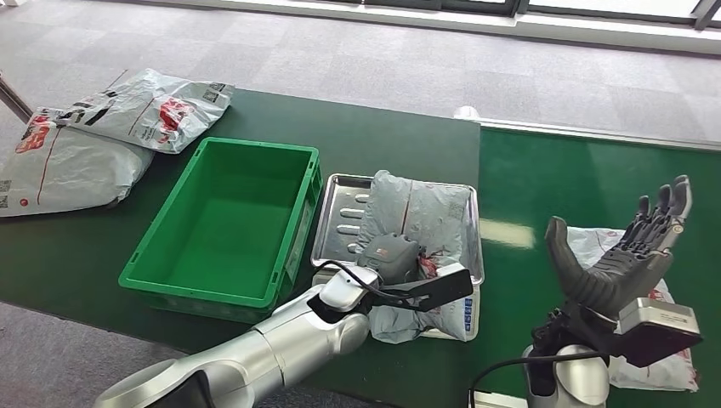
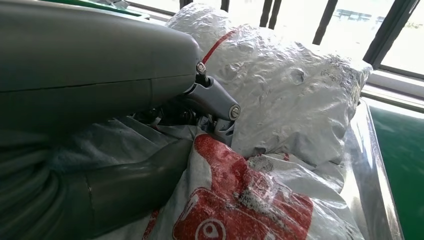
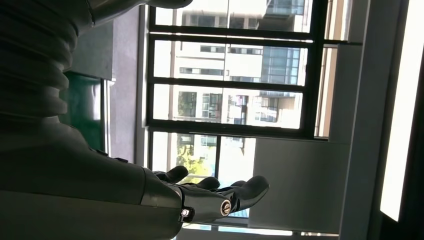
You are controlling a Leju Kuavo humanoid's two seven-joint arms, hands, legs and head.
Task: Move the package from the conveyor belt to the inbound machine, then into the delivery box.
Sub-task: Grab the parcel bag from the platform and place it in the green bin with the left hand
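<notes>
A grey plastic package [image 1: 421, 212] with red print lies on the metal tray [image 1: 336, 212] of the inbound machine. My left hand [image 1: 388, 255] rests on its near end and grips it; in the left wrist view my thumb [image 2: 125, 185] lies against the crumpled package [image 2: 290, 95] and the fingers dig into a fold. My right hand [image 1: 625, 255] is raised over the conveyor belt [image 1: 578, 178], fingers spread, holding nothing; the right wrist view shows this hand [image 3: 200, 197] against windows. The green delivery box [image 1: 225, 225] stands empty left of the tray.
A second package [image 1: 672, 374] lies on the belt under my right hand. Two more packages [image 1: 157, 106] [image 1: 59, 166] lie at the far left of the dark green table. The tray rim [image 2: 370, 165] runs close beside the held package.
</notes>
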